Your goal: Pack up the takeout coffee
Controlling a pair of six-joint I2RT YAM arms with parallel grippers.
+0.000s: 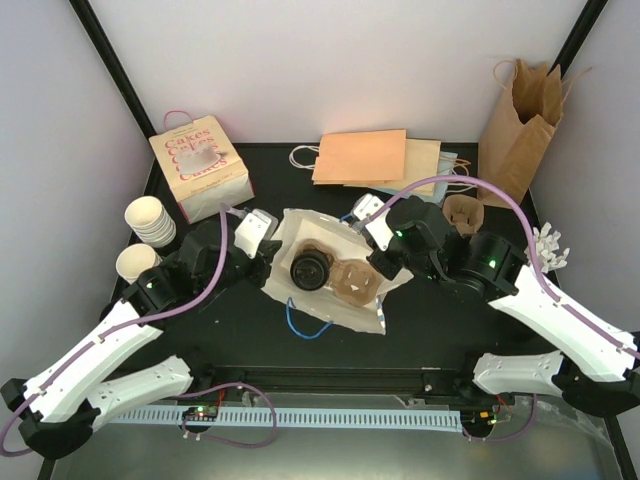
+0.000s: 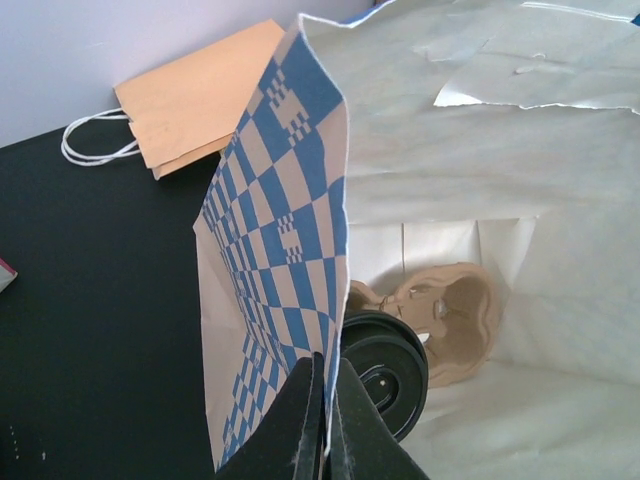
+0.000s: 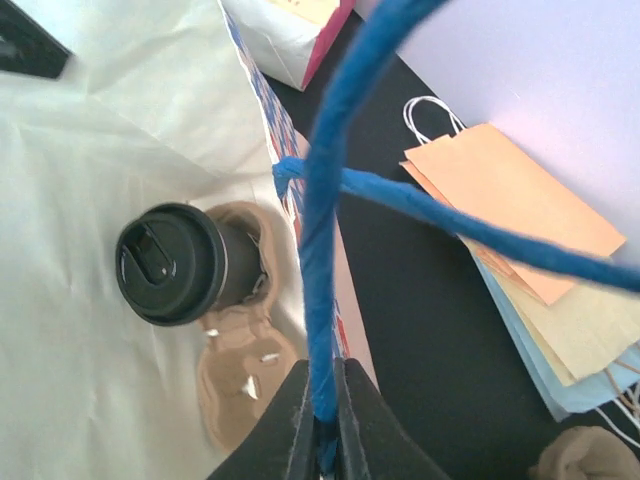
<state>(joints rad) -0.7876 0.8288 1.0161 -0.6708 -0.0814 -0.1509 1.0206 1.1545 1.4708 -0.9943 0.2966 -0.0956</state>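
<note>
A takeout coffee cup with a black lid (image 1: 311,269) stands in a brown cardboard carrier (image 1: 355,283) inside an open white paper bag (image 1: 300,225) in the middle of the table. My left gripper (image 1: 268,250) is shut on the bag's left rim. The left wrist view shows that blue-checkered rim (image 2: 290,200) pinched at the gripper (image 2: 327,400), with the lid (image 2: 385,375) just behind. My right gripper (image 1: 378,262) is at the bag's right side. In the right wrist view, the gripper (image 3: 325,410) is closing on the bag's blue rope handle (image 3: 330,250), with the cup (image 3: 170,262) below left.
A pink-and-cream "Cakes" box (image 1: 200,165) sits at the back left, with a stack of cream cups (image 1: 150,220) and a single cup (image 1: 135,262) beside it. Flat orange bags (image 1: 365,157) lie at the back. A brown bag (image 1: 520,125) stands at the back right, near a spare carrier (image 1: 462,212).
</note>
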